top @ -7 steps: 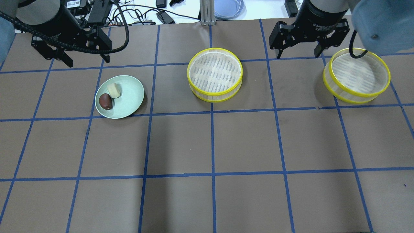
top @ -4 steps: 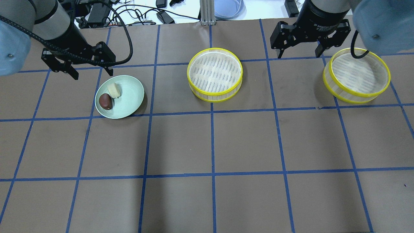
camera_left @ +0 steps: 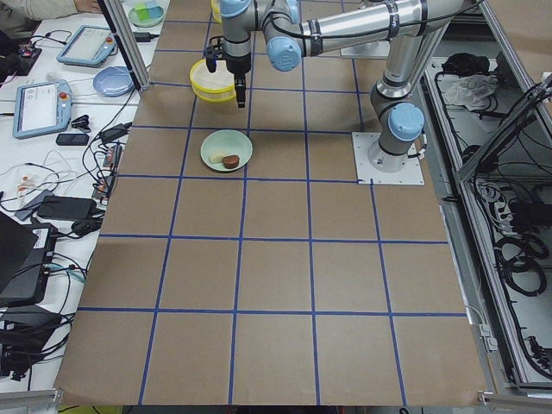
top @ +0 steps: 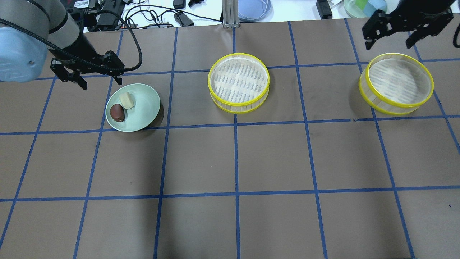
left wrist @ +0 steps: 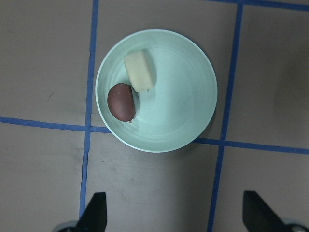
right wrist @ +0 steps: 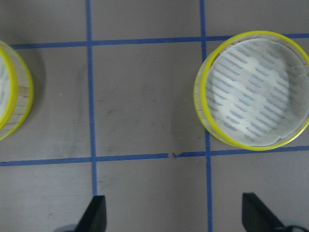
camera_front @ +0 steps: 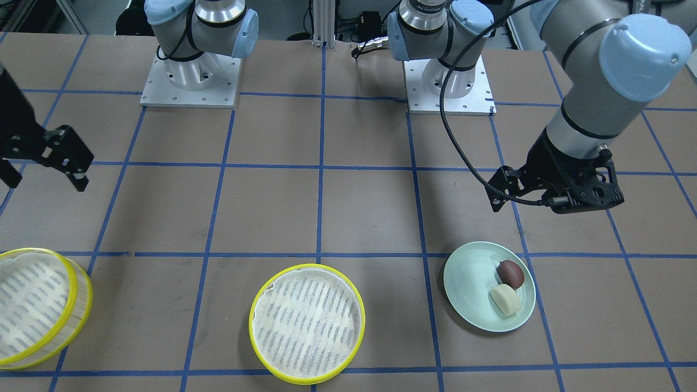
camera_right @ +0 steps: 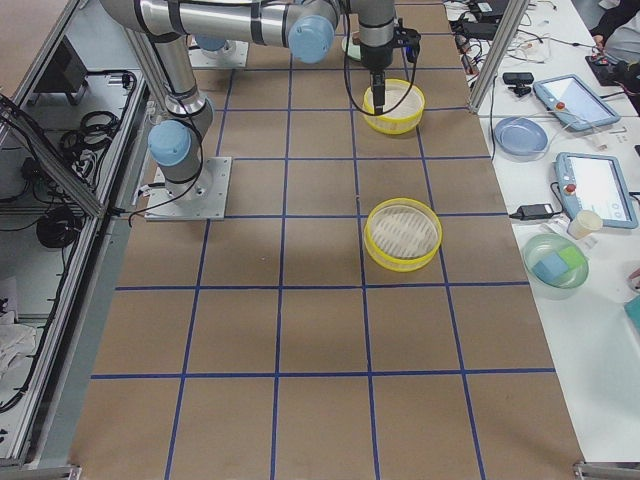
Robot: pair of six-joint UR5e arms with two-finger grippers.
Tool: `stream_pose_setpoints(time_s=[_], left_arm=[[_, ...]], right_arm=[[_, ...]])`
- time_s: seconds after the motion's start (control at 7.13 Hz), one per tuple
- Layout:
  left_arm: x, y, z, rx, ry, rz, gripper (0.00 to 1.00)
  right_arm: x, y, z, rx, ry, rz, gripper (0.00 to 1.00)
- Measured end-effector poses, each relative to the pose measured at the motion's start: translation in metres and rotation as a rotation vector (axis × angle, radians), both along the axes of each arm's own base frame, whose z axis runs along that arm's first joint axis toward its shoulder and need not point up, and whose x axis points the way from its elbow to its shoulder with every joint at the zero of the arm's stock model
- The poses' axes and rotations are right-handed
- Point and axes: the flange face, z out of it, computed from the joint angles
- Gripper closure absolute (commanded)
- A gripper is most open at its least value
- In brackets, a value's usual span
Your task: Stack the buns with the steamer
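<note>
A dark reddish-brown bun (top: pixel 117 112) and a cream bun (top: pixel 127 100) lie touching on a mint-green plate (top: pixel 147 104). They also show in the left wrist view, brown bun (left wrist: pixel 120 102) and cream bun (left wrist: pixel 140 71). Two steamer tiers stand empty and apart: one mid-table (top: pixel 239 82), one at the right (top: pixel 396 83). My left gripper (top: pixel 100 82) is open and empty, raised above the table by the plate. My right gripper (top: pixel 389 43) is open and empty, raised near the right tier (right wrist: pixel 253 89).
Blue tape lines grid the brown table. An aluminium post (top: pixel 227 14) and a side bench with cables and tablets (top: pixel 158 14) border the far edge. The arm bases (camera_front: pixel 190 76) (camera_front: pixel 446 81) stand on the robot's side.
My left gripper has moved closer to the plate. My right gripper has swung to the right, from between the two tiers to beside the right tier. Both stay open.
</note>
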Motion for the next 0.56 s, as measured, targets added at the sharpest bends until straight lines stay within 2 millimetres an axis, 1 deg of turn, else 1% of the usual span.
stream_pose_setpoints(time_s=[0.14,0.28,0.42,0.56], left_arm=[[0.018,-0.016,-0.028,-0.006,0.001,0.028,0.00],[0.034,-0.032,-0.060,-0.003,0.002,0.059,0.00],[0.044,-0.046,-0.091,-0.005,-0.001,0.080,0.00],[0.051,-0.060,-0.120,-0.016,-0.002,0.110,0.07]], right_arm=[[-0.061,-0.007,-0.021,0.029,-0.005,-0.041,0.01],[-0.120,-0.016,-0.051,0.049,-0.012,-0.075,0.01],[-0.171,-0.027,-0.086,0.051,-0.018,-0.089,0.01],[-0.210,-0.037,-0.119,0.039,-0.021,-0.090,0.01]])
